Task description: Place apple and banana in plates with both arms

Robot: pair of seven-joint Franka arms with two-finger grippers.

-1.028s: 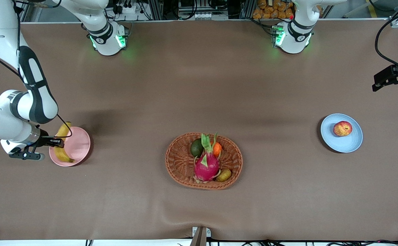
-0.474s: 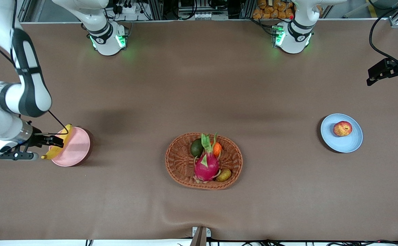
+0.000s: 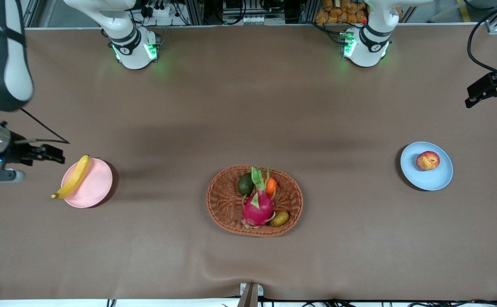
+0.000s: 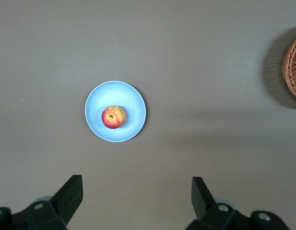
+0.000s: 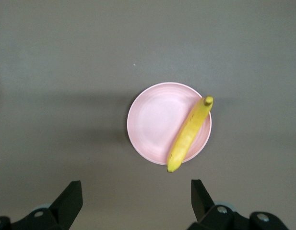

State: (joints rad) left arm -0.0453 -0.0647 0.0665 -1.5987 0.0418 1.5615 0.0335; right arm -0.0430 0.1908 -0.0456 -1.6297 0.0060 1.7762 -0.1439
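While both arms hang high above the table, this is how things lie, view by view.

Front view, fruit: the banana (image 3: 73, 181) lies along the rim of the pink plate (image 3: 93, 187) at the right arm's end of the table, its stem end poking over the edge; the apple (image 3: 427, 160) sits inside the blue plate (image 3: 431, 177) at the left arm's end.
Front view, between them: a wicker basket (image 3: 223, 204) holding other fruit, nearer the camera than either plate.
Front view, arms: right end effector (image 3: 46, 152) up beside the pink plate; left end effector (image 3: 489, 89) up at the table's edge, well apart from the apple.
Left wrist view: left end effector (image 4: 136, 199) released, empty, apple (image 4: 113, 117) below it.
Right wrist view: right end effector (image 5: 136, 199) released, empty; the banana's (image 5: 188, 134) long axis crosses the plate (image 5: 155, 120) slantwise.
Judgement: both placements look done; only the banana's overhang might tip it.
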